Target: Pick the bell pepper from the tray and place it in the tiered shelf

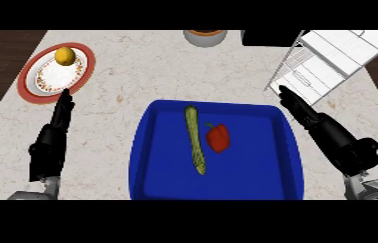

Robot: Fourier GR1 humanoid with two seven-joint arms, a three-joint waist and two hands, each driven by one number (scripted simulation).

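Two straight-fingered hands hold nothing; the bell pepper (218, 138) sits in the tray (251, 179), inward and left of my right hand (310, 118), which is nearer than my left hand (56, 127); the tiered shelf (319, 69) stands just beyond it

- The left hand (50, 139) shows at the left side of the head view, black, palm low and fingertips high.
- Its fingers (63, 104) are straight and close together, pointing up and slightly to the right.
- The left forearm (33, 193), grey, comes in at the lower left corner; only a short part shows.
- The right hand (334, 136) shows at the right side, slanted up and to the left.
- Its fingers (294, 103) are straight.
- The right forearm (362, 188), grey, enters at the lower right corner.
- Both hands hold nothing and are well apart.
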